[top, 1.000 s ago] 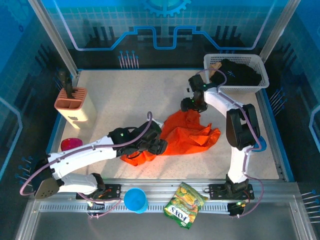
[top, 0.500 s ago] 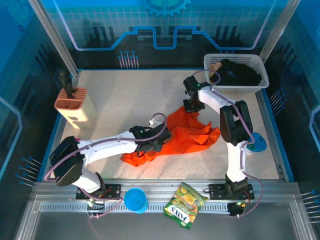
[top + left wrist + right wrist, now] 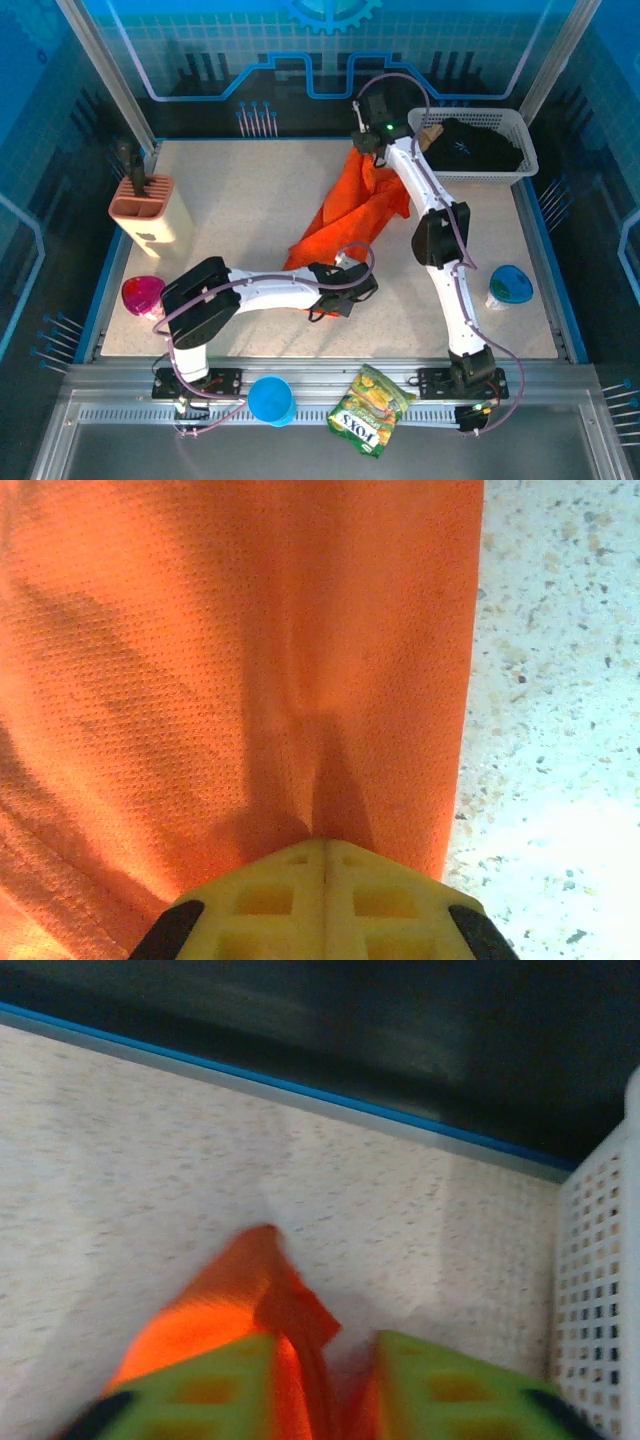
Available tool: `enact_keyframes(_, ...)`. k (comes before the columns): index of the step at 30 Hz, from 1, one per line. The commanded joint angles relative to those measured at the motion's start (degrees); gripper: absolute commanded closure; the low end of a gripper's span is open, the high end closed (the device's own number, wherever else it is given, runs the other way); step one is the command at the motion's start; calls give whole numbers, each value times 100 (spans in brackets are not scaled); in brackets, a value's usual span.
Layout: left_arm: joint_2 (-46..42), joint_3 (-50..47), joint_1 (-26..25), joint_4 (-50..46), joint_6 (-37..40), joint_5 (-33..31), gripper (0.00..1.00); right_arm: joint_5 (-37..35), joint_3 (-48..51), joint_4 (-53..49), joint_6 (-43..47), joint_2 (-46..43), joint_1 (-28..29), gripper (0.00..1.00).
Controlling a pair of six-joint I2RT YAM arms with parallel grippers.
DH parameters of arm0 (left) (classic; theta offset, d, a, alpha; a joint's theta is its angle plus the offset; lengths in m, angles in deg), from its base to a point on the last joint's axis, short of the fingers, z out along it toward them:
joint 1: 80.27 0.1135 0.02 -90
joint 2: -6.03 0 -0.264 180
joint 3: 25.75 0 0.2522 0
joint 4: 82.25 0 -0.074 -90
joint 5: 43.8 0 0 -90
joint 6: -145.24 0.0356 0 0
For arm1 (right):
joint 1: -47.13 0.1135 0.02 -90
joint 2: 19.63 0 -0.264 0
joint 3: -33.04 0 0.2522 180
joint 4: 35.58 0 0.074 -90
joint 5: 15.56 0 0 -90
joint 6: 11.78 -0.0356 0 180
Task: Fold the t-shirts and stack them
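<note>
Folding not yet started: my left gripper (image 3: 322, 845) clamps orange t-shirt and right gripper (image 3: 325, 1345) lets it go; black t-shirt (image 3: 480, 145) lies in basket (image 3: 470, 178) beside the right one.

Right gripper (image 3: 364, 150): pulls back to the table's far edge, cloth in tow.
Orange t-shirt (image 3: 350, 215): stretches from crumpled heap into long strip.
Left gripper (image 3: 335, 295): shifts rightward.

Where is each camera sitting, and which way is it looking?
Top: high behind the arms, looking down on the table; both arms, left gripper and right gripper show.
Left wrist: on the left arm, looking past its shut fingers at the orange shirt.
Right wrist: on the right arm, facing the far edge and basket, fingers releasing cloth.
All three share the orange shirt.
</note>
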Motion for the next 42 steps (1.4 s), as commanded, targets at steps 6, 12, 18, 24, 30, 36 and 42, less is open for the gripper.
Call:
enact_keyframes(6, -450, -34, -97, -655, -71, -850, 69, -201, 1412, 35, -30, -894, -57, 17)
enact_keyframes(12, -1073, 596, 159, -1798, -207, -1688, 17, 581, 3877, 359, -678, -2734, 31, 15)
enact_keyframes(18, -2125, 452, 1276, -2045, -691, -966, 14, 1015, 5902, 910, -525, -4140, 614, 15)
enact_keyframes(24, -3336, -823, 2844, -1432, -1466, 760, 23, 1778, 6682, 966, -759, -4369, 1591, 20)
enact_keyframes(30, -3652, -1548, 3414, -1039, -1701, 1403, 36, 1950, 6460, 1144, -1552, -3765, 2522, 23)
enact_keyframes(36, -2900, -2133, 3577, -85, -1845, 2094, 60, 1624, 5893, 997, -2098, -2997, 2912, 26)
enact_keyframes(42, -2153, -2462, 3577, 770, -1937, 2435, 66, 1072, 5419, 740, -2232, -2423, 2952, 29)
